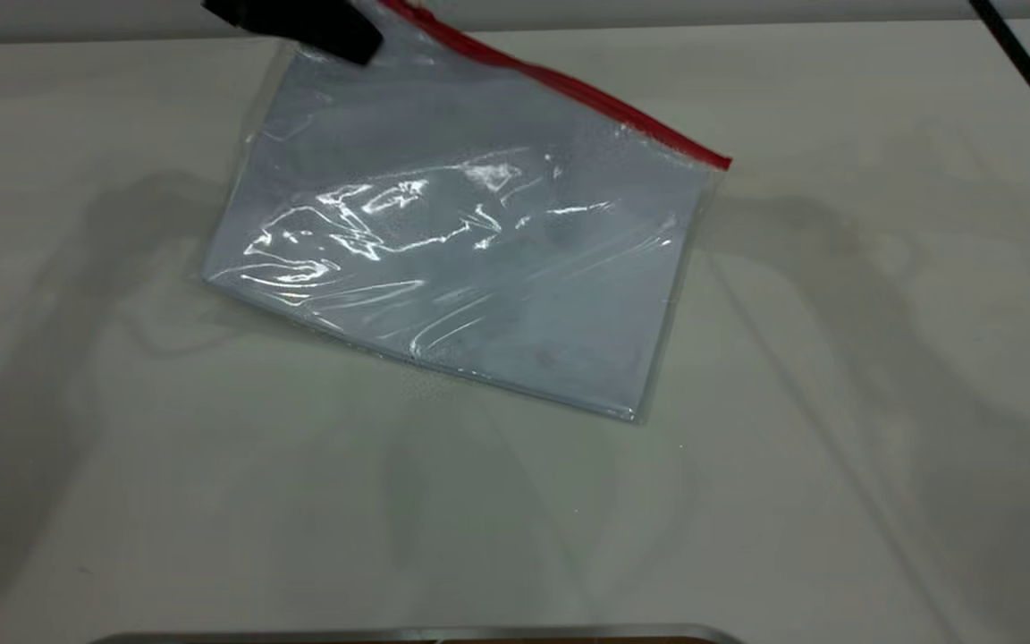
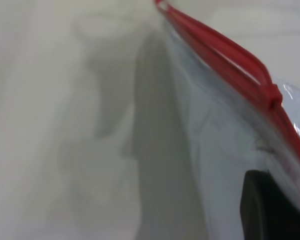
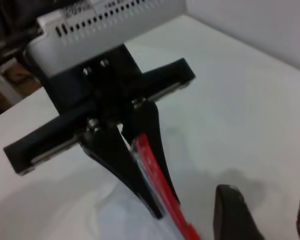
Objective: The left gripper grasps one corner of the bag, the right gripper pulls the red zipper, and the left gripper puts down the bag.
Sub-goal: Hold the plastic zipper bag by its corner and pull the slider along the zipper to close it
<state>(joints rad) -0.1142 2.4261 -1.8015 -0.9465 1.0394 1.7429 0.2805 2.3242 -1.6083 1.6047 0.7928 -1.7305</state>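
I have the left tool (image 1: 327, 31) clamped on the upper corner of the bag (image 1: 470, 268) beside the red zipper (image 1: 569, 89), so that corner hangs lifted while the far lower edge rests on the worktop (image 1: 837, 447); I judge the first step done. The right tool (image 3: 262, 215) hovers near with its fingers spread and empty. The slider (image 2: 272, 95) sits close to my held corner, so the pull and the set-down are left.

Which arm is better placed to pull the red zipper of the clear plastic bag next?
Right. The black left gripper is shut on a corner of the clear plastic bag; the black right gripper is open beside the thin red zipper.
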